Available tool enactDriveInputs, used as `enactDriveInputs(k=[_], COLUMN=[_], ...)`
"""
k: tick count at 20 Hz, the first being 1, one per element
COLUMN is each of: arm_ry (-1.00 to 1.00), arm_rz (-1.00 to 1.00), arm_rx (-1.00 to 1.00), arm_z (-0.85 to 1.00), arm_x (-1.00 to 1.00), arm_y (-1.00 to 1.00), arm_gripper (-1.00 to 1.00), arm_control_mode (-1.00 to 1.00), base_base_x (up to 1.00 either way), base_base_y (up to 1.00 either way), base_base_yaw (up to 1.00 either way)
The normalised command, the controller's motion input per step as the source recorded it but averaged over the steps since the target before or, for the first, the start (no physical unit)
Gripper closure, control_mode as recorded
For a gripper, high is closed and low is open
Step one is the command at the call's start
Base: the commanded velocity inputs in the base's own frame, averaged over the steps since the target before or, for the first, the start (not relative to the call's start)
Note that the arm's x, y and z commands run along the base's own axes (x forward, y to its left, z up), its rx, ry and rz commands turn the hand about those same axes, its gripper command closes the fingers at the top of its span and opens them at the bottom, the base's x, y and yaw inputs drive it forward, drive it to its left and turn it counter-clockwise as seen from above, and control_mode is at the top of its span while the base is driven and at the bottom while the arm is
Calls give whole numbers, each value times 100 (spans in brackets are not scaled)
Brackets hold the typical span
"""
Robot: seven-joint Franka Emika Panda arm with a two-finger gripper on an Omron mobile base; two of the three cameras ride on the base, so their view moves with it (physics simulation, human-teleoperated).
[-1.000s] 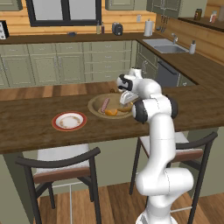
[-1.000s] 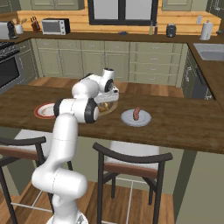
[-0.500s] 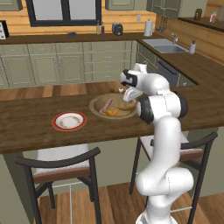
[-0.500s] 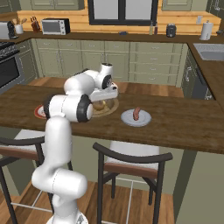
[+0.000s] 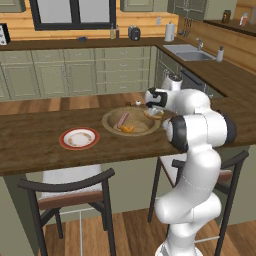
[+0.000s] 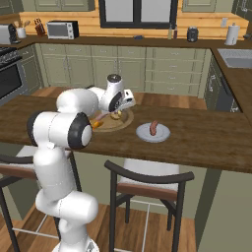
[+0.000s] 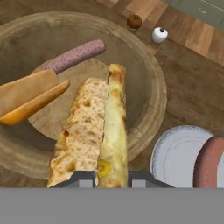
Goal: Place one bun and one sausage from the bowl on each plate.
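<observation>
Left base view, from left to right: the red-rimmed plate (image 5: 78,138) lies bare on the wooden counter (image 5: 30,145). To its right, close by but apart, sits the wide wooden bowl (image 5: 131,121), with a pinkish sausage (image 5: 122,120) lying on its left half and an orange bun (image 5: 127,128) just in front of that. Over the bowl's right rim hangs the tool (image 5: 154,111), its jaws closed on a long split bun (image 5: 152,113) that hangs above the bowl.

Right base view, from left to right: the arm reaches over the bowl (image 6: 118,121), the tool (image 6: 116,114) pointing down above it with the pale bun (image 6: 116,115) between its fingers. To the right of the bowl, just beside it, the grey plate (image 6: 153,132) carries one sausage (image 6: 153,127) across its middle.

Hand view, from left to right: the orange bun (image 7: 27,97) lies at the bowl's left side, the pinkish sausage (image 7: 76,55) above it near the bowl's (image 7: 144,65) far wall. In the middle the split bun (image 7: 96,131) runs lengthwise up from the two dark fingertips (image 7: 85,177), which press on its near end from either side, set only as far apart as the bun is thick. At the lower right lies the grey plate (image 7: 177,154), with its sausage (image 7: 209,161) at the edge of the view. Two small shakers (image 7: 159,35), one brown and one white, stand on the counter beyond the bowl.
</observation>
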Motion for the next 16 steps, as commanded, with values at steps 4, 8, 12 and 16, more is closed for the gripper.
enactDriveInputs(k=[4, 8, 12, 16], arm_ry=[7, 11, 12, 1], arm_rz=[-36, -35, -25, -16], arm_rx=[0, 0, 0, 0], arm_z=[36, 24, -1, -20], arm_x=[-1, 7, 18, 10], arm_y=[-85, -96, -93, -35], arm_gripper=[100, 100, 100, 100], arm_control_mode=[-100, -100, -100, -100], base_base_x=[0, 0, 0, 0], base_base_y=[0, 0, 0, 0], base_base_yaw=[0, 0, 0, 0])
